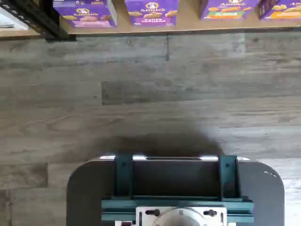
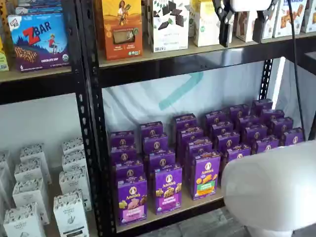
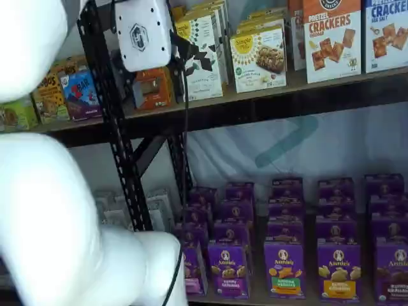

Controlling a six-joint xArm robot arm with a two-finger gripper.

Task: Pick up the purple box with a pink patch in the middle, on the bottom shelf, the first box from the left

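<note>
The purple box [image 2: 132, 200] with its pink band stands upright at the front left end of the bottom shelf [image 2: 190, 206], a tan board (framed in black perforated metal) over grey wood-look flooring [image 1: 150, 94]. The gripper [image 2: 242, 27] hangs high by the upper shelf, its black fingers [image 2: 223, 19] wide apart, holding nothing.

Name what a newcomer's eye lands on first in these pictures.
Rows of purple Annie's boxes fill the bottom shelf; the purple box with the pink band stands at the front, at the left end in a shelf view. The claw hangs up by the upper shelf, its black fingers apart and empty. The arm's white body bulks large in the foreground.
</note>
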